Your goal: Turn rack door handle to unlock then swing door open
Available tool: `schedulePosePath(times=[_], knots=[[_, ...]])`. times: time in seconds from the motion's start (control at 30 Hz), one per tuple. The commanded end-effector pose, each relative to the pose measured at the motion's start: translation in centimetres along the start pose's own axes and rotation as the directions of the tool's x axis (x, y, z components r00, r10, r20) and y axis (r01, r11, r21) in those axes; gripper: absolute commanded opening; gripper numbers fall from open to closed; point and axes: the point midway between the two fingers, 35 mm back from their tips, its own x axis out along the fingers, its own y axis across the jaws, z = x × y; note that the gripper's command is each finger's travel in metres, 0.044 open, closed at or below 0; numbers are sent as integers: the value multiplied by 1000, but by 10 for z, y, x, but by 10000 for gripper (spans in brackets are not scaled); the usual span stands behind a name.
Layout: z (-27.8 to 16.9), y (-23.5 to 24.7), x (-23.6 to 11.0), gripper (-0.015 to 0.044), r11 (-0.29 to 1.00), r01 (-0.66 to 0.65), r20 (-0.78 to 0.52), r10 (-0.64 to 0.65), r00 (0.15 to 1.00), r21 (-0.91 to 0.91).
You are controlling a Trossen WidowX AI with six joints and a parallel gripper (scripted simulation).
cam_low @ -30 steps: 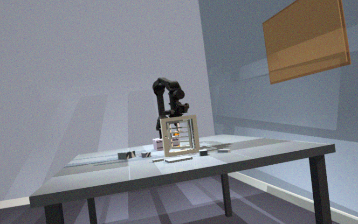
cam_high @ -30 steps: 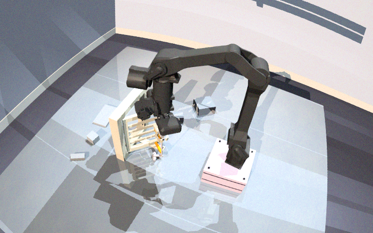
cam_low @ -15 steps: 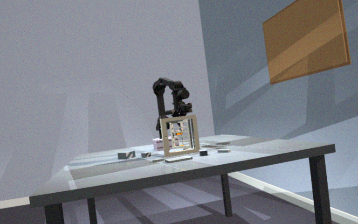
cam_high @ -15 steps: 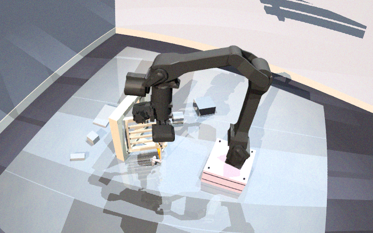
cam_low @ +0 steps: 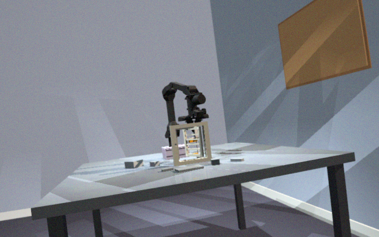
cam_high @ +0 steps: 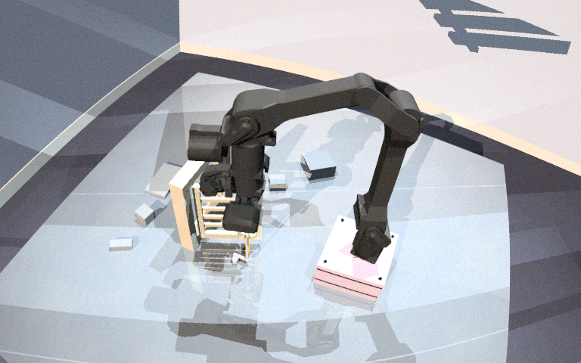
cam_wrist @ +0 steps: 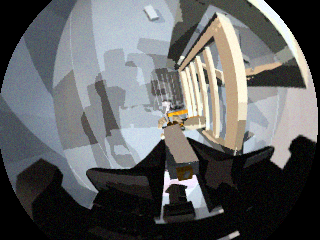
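Note:
The cream rack frame [cam_high: 181, 222] [cam_low: 175, 157] stands upright. Its barred door [cam_high: 222, 235] [cam_low: 184, 142] [cam_wrist: 231, 75] stands swung well out from it, towards the arm's base side; the exact angle cannot be read. My gripper [cam_wrist: 175, 142] points down at the door's free edge and is shut on the upright handle [cam_wrist: 181, 144], a grey-brown block between the fingers. Orange parts show past its far end and at its near end. In the top view the wrist hides the fingers; an orange part [cam_high: 247, 247] shows below it. How far the handle is turned is unclear.
The arm stands on a pink and white box [cam_high: 327, 274] [cam_low: 167, 153]. A large grey block [cam_high: 318, 164] and a small block [cam_high: 278, 181] lie behind the door. A flat slab [cam_high: 165, 181] and small blocks [cam_high: 144, 214] [cam_high: 120, 244] lie beyond the frame.

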Motion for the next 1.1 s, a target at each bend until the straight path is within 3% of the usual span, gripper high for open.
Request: schedulePosePath(times=[0.0,0.83,1.07], knots=[[2,6,-1,11,997,1,2,-1,1000,75],[25,48,-1,11,899,-4,4,2,1000,438],[27,51,-1,11,889,-4,4,3,1000,458]])
